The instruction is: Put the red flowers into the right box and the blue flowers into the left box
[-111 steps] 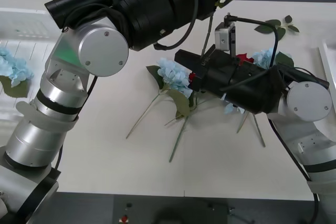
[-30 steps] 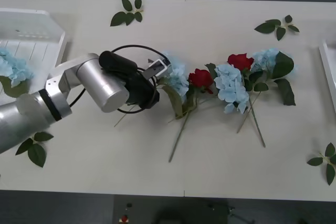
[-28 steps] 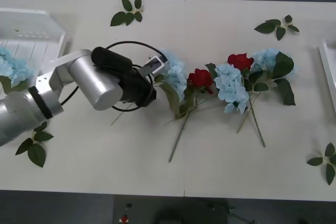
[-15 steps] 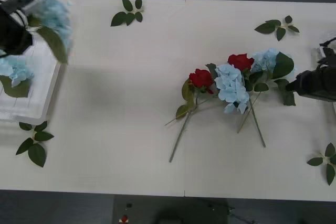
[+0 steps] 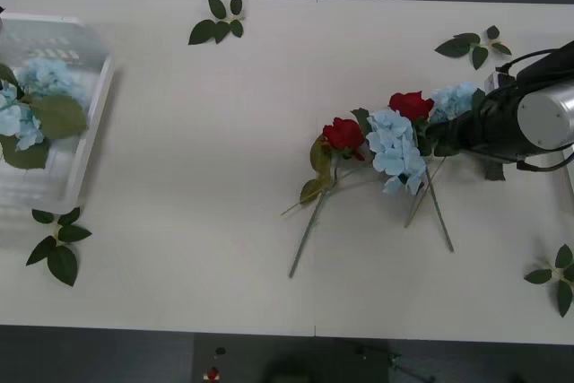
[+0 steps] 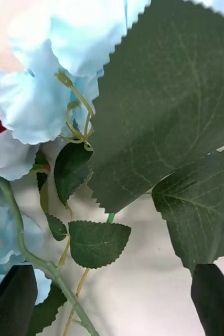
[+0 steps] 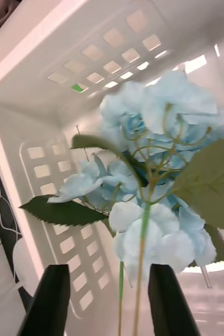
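On the white table (image 5: 206, 177), your right gripper (image 5: 441, 138) has its black arm reaching in from the right edge, its tip at the cluster of flowers in the middle-right. Your right wrist view puts its 2 black fingers (image 6: 9, 299) wide apart at the corners, with green leaves and pale blue petals between them and nothing pinched. That cluster holds 2 red flowers (image 5: 343, 134) and 2 blue flowers (image 5: 395, 148), their heads touching and their thin stems fanned toward you. At the right edge of the table a thin pale strip shows, probably the right box (image 5: 569, 181), though you cannot tell much of it.

Over at the far left sits the left box (image 5: 85, 145), with blue flower heads and large leaves lying in it. Your left wrist view shows the left gripper (image 7: 109, 299) over that slatted crate, its 2 black fingers parted, a blue flower stem running between them; whether they touch the stem is unclear.

Loose leaf sprigs (image 5: 218, 21) lie scattered near the table's edges.
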